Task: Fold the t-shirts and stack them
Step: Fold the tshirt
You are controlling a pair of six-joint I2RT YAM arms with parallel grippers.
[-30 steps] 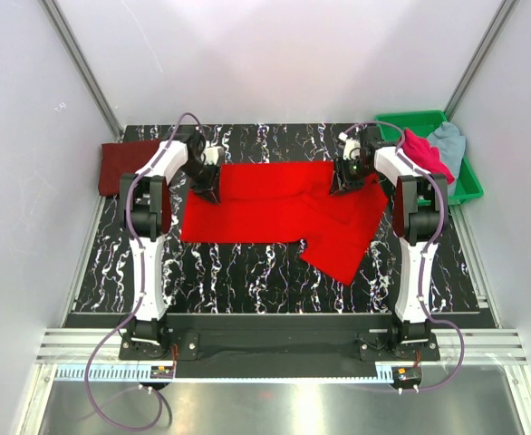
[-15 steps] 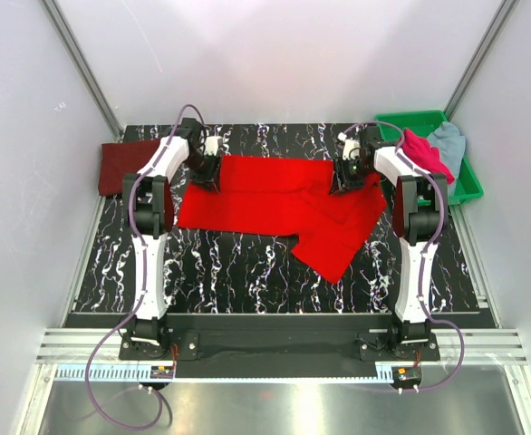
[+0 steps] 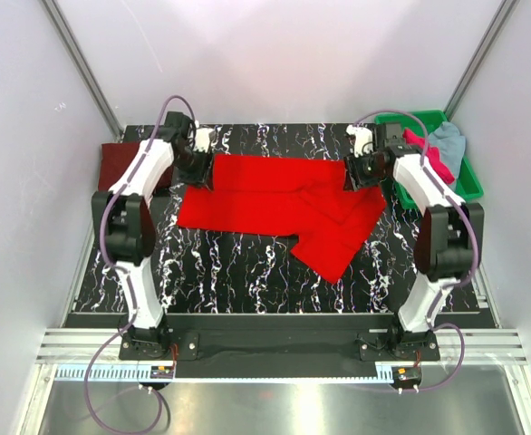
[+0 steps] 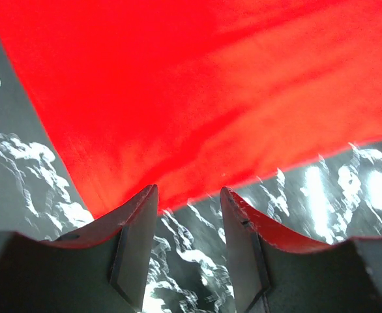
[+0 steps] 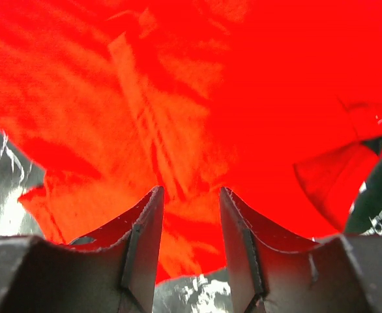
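Observation:
The bright red t-shirt (image 3: 284, 201) lies spread on the black marbled table, with a loose flap hanging toward the front right. My left gripper (image 3: 198, 175) is open and empty at the shirt's far left corner. In the left wrist view its tips (image 4: 190, 195) stand over the red edge (image 4: 197, 98). My right gripper (image 3: 355, 178) is open and empty over the shirt's far right corner; red cloth (image 5: 191, 98) fills the right wrist view between its tips (image 5: 188, 195). The maroon shirt (image 3: 119, 166) lies folded at the far left. The magenta-pink shirt (image 3: 431, 154) and the grey-blue shirt (image 3: 449, 140) lie in the tray.
A green plastic tray (image 3: 466, 184) stands at the back right, off the table's corner. The table (image 3: 238, 267) shows bare marbled surface in front of the red shirt. White walls close in the back and sides.
The red shirt has slid a little toward the back on its left side. Both arms have swung their elbows outward, and the grippers now stand at the shirt's far corners.

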